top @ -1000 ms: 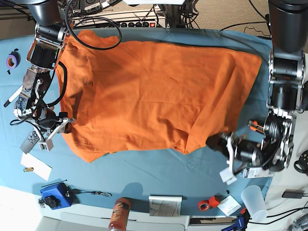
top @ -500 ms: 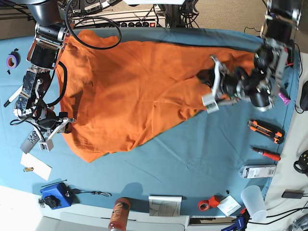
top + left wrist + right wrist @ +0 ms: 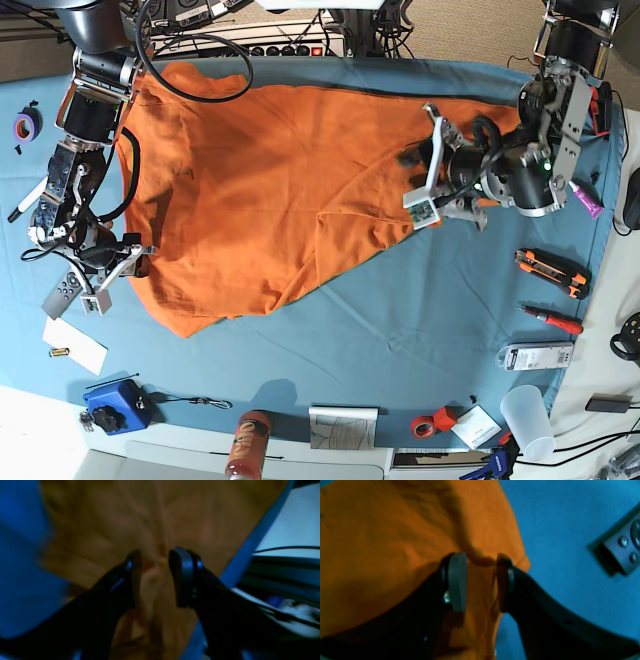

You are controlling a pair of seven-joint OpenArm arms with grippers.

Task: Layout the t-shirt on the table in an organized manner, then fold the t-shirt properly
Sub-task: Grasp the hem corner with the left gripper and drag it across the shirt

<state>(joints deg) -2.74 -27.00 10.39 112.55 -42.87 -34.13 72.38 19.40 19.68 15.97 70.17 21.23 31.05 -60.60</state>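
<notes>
Bright orange cloth t-shirt (image 3: 270, 190) sprawls lengthwise across teal-covered table (image 3: 400, 330), its folded-over corner directly under left gripper (image 3: 428, 175), jaws parted, cloth between; right gripper (image 3: 120, 275) gaping astride the opposite corner.

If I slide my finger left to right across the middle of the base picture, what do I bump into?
Right gripper → t-shirt → left gripper → orange cutter
</notes>
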